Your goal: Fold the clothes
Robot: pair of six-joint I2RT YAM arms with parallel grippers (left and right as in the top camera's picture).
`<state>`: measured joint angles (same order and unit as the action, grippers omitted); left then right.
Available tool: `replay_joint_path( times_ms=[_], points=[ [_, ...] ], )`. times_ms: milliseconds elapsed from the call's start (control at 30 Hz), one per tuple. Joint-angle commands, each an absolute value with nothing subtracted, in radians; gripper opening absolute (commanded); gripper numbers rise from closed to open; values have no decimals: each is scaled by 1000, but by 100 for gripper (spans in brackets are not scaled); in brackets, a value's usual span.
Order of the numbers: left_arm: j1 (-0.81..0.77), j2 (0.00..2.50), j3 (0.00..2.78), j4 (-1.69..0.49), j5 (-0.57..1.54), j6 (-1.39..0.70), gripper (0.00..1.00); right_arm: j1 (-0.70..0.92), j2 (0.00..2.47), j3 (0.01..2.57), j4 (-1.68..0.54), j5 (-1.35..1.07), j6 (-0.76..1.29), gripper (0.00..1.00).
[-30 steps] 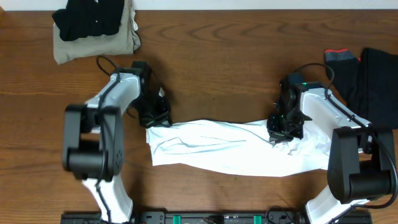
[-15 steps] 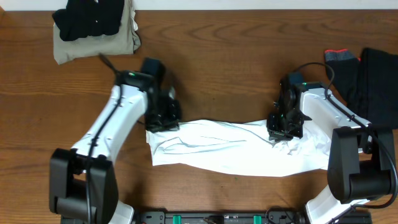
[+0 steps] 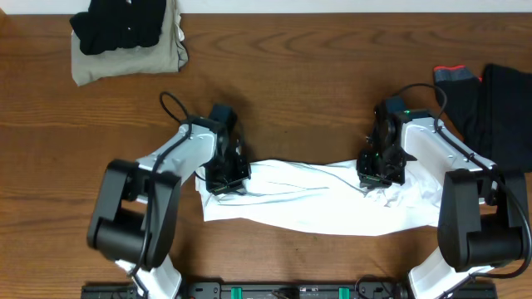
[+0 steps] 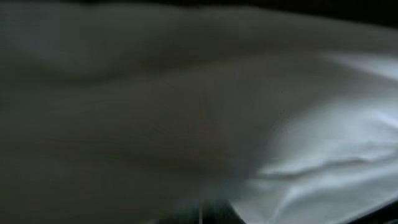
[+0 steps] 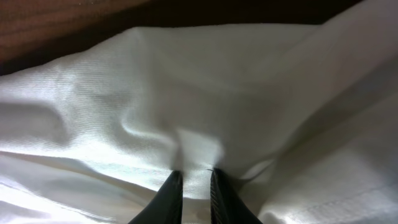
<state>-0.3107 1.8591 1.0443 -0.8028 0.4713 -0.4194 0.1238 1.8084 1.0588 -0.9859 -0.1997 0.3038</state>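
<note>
Two grippers sat on the white shirt [image 3: 307,199], which lay bunched into a long, wrinkled band across the near middle of the wooden table [image 3: 299,91], stretched between the arms. The right gripper [image 5: 194,174] rested on the shirt's cloth near its right end, its fingers [image 5: 169,194] drawn narrow with a small open gap between them. The left gripper [image 3: 224,181] was pressed onto the shirt's left end with its jaws closed. Its own camera showed only blurred white cloth, so whether any fabric was caught could not be told. At the far left corner a black garment [image 3: 116,23] rested on a folded khaki garment [image 3: 125,62]. More black clothes [image 3: 499,104] lay at the right edge, well apart from the shirt.
</note>
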Motion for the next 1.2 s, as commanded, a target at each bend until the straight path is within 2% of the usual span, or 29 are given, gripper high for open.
replay_joint_path(
  times_ms=[0,433,833,1000,1167],
  points=[
    [-267,1911,1041,-798,459,-428,6,128,1795,1057,-986,-160,310,15],
    [40,2061,1042,-781,447,-337,6,123,1795,1057,-943,-116,309,18],
    [417,2065,1042,-776,361,-338,6,123,1795,1058,-874,-119,279,20],
    [584,2065,1042,-802,376,-361,6,123,1795,1064,-851,-116,279,21],
    [685,2064,1042,-814,427,-360,6,124,1795,1114,-855,-148,259,22]
  ],
)
